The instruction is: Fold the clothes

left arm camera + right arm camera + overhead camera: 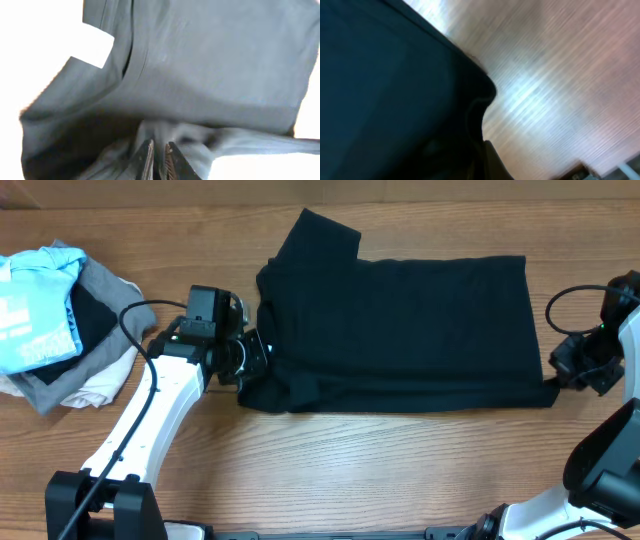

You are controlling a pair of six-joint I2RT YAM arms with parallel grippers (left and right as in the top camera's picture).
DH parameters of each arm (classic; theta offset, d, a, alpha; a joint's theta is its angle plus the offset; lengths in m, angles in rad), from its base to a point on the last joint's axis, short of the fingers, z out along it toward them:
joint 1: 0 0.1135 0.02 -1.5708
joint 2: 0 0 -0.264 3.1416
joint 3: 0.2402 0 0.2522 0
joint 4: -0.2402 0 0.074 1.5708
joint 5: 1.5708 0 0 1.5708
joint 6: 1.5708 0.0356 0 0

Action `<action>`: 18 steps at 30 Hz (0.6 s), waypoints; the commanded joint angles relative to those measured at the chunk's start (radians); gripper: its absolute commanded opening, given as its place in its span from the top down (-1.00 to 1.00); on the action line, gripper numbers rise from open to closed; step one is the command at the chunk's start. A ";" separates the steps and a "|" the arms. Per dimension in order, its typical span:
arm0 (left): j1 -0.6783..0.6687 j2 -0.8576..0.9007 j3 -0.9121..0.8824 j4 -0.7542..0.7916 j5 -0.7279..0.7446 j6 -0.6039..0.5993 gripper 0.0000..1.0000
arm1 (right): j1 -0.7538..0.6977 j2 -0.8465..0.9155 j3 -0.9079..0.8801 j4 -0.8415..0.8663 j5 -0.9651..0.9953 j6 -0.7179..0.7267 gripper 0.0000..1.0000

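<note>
A black T-shirt [400, 330] lies spread across the middle of the wooden table, one sleeve pointing to the far side. My left gripper [252, 358] is at the shirt's left edge, shut on a bunched fold of the black shirt [200, 65]; its fingers [159, 157] are almost together with cloth between them. My right gripper [556, 380] is at the shirt's lower right corner. In the right wrist view the dark cloth [390, 90] covers the fingers [485, 160], so the jaw gap does not show.
A pile of other clothes [55, 320], light blue, black, grey and white, lies at the far left of the table. Bare wood [380, 470] runs along the near side. The arm bases stand at the near edge.
</note>
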 commanded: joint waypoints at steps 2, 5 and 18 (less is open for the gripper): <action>0.003 0.017 -0.002 0.066 -0.004 -0.043 0.72 | 0.006 -0.028 0.005 0.042 -0.018 -0.007 0.92; 0.003 0.048 -0.002 0.074 -0.051 -0.068 0.78 | 0.021 -0.023 0.005 0.063 -0.021 -0.007 0.92; -0.055 0.159 -0.002 0.212 0.125 0.010 -0.06 | 0.065 -0.021 0.005 0.093 -0.021 -0.026 0.92</action>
